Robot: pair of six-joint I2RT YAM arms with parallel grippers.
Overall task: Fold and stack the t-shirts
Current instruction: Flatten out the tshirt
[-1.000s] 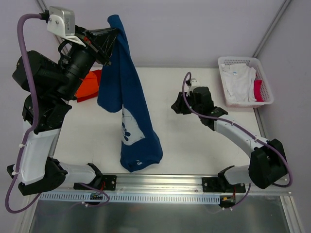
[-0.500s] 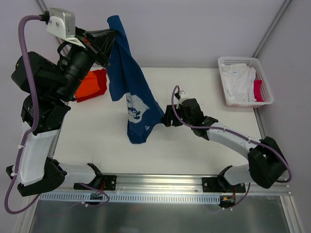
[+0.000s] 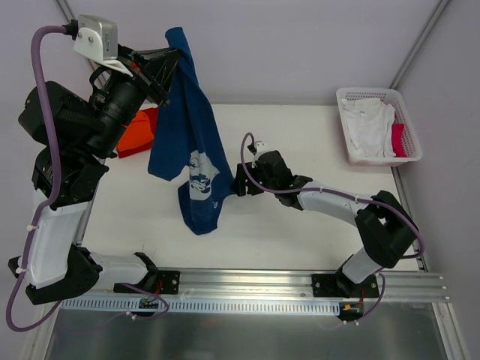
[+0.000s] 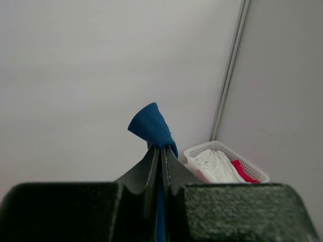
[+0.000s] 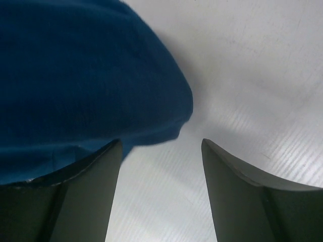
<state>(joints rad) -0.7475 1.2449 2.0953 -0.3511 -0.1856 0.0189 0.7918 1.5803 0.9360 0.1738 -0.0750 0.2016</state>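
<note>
The left gripper (image 3: 175, 55), clamped on a corner of the navy t-shirt (image 3: 184, 127), dangles it over the table (image 3: 285, 241), and the right gripper (image 3: 238, 182), jaws apart at its lower edge, could close on nothing if the limp cloth swings away.

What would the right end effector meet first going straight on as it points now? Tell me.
Most likely the navy blue t-shirt, hanging from the left end effector. The right end effector is open, with the cloth beside one finger; depth is uncertain.
</note>
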